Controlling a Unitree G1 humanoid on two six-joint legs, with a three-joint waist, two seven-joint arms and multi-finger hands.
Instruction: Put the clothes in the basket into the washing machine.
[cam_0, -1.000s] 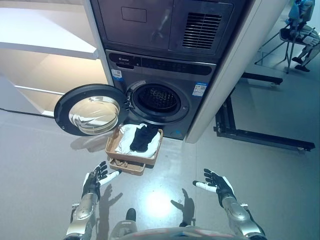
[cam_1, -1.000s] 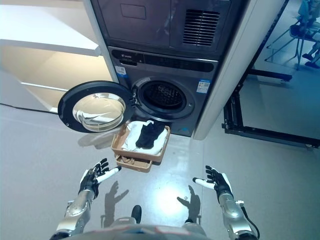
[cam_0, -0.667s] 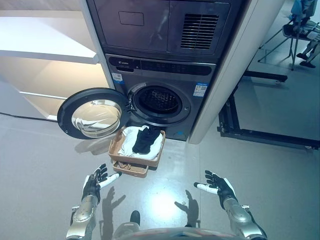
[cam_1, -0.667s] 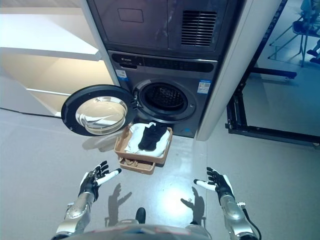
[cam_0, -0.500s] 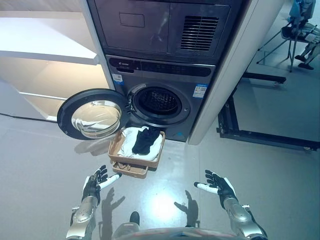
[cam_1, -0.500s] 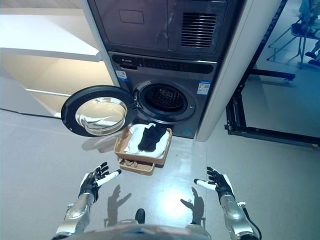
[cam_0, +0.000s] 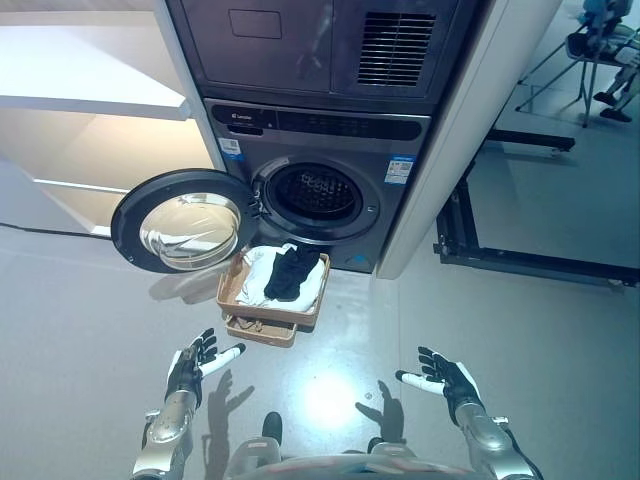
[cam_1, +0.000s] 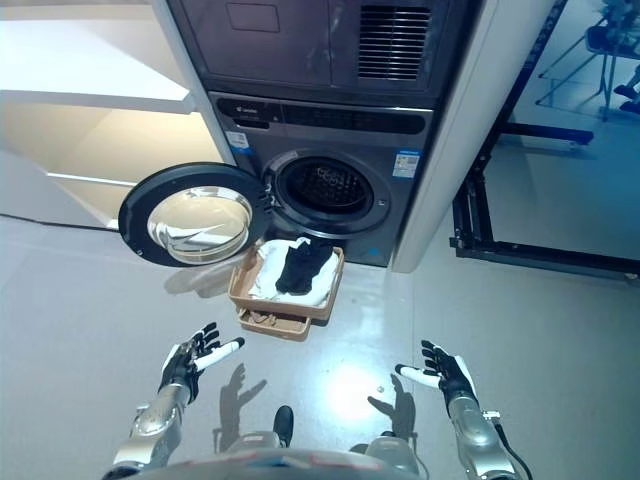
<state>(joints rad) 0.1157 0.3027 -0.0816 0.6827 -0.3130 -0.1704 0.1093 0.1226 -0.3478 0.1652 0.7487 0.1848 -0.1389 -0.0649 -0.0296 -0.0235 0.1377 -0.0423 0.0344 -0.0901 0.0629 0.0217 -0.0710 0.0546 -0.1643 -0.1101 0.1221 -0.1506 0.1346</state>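
A brown basket (cam_0: 234, 293) stands on the floor right in front of the washing machine (cam_0: 320, 205). In it lie a black garment (cam_0: 291, 273) and white clothes (cam_0: 259, 277). The machine's round door (cam_0: 182, 220) is swung open to the left and the drum (cam_0: 317, 192) shows dark and empty. My left hand (cam_0: 188, 366) is open, low in the view, some way short of the basket. My right hand (cam_0: 449, 379) is open too, at the lower right, far from the basket.
A second flat brown tray (cam_0: 257, 332) sticks out under the basket's near side. White shelves (cam_0: 90, 100) stand at the left. A black metal frame (cam_0: 520, 262) lies on the floor at the right. A person sits on a chair (cam_0: 600, 45) at the far right.
The camera has shifted a little and the machine and basket sit about as far away as before. Both hands stay open and low in the view.
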